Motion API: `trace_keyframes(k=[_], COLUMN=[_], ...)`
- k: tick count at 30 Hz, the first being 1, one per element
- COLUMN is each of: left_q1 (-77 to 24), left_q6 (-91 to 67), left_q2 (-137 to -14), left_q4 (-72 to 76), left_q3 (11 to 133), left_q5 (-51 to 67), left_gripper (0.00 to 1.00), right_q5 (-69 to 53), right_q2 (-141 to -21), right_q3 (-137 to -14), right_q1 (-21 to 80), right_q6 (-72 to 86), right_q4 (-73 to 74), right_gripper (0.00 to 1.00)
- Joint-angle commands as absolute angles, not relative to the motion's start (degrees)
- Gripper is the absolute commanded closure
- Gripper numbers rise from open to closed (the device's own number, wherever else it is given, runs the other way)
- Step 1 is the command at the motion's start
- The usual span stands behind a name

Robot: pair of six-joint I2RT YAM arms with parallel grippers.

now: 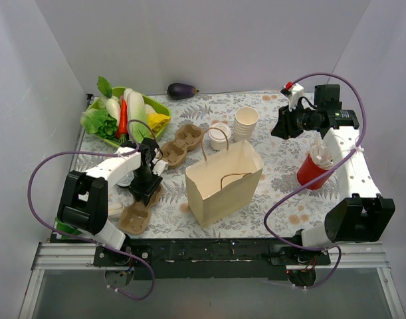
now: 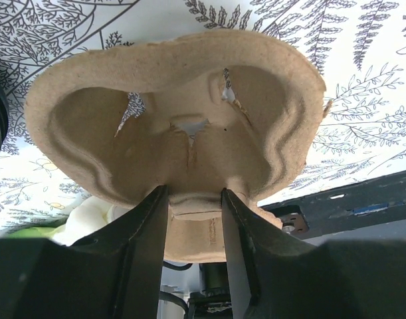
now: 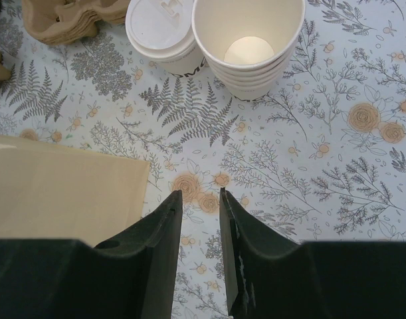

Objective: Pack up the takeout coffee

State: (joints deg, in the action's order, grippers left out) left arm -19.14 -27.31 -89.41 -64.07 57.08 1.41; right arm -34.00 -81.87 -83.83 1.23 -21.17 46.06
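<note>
On wrist cams: L gripper (image 2: pixel 194 194) tight on pulp tray (image 2: pixel 176 119); R gripper (image 3: pixel 199 194) barely ajar, empty, coffee (image 3: pixel 161 30) ahead.

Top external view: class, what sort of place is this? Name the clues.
Probably a robot test booth staged as a café takeout counter: plain white walls, a lidded coffee cup, a paper bag and a pulp cup carrier.

Top external: high above the near edge of the table (image 1: pixel 276 176), facing down over it all.
Left wrist: very close on a cup carrier (image 2: pixel 183 133).
Right wrist: facing down; shares lidded cup (image 3: pixel 161 30), cup stack (image 3: pixel 249 46) with top.
</note>
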Motion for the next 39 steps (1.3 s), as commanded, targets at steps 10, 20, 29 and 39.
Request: trace_keyframes(k=[10, 20, 29, 39], left_q1=[-19.0, -19.0, -19.3, -20.2], left_q6=[-25.8, -25.8, -25.0, -26.0], left_q2=[-83.9, -79.0, -79.4, -83.2], left_q4=[-72.9, -76.2, -69.4, -45.4], left_q3=[64.9, 79.0, 103.5, 117.8], left_q5=[8.7, 15.3, 15.0, 16.2], left_gripper=[1.0, 1.0, 1.0, 1.0], right_q5=[-34.4, -35.5, -37.7, -31.1], right_q2=[-83.4, -85.9, -89.8, -89.4], right_q3=[-94.5, -98.2, -102.9, -101.4], right_q1=[1.1, 1.1, 1.1, 1.1], right_q6=[-21.9, -19.0, -17.8, -21.5], right_q4=[45.9, 44.4, 46.1, 46.2], right_gripper=[0.63, 0.63, 0.63, 0.6])
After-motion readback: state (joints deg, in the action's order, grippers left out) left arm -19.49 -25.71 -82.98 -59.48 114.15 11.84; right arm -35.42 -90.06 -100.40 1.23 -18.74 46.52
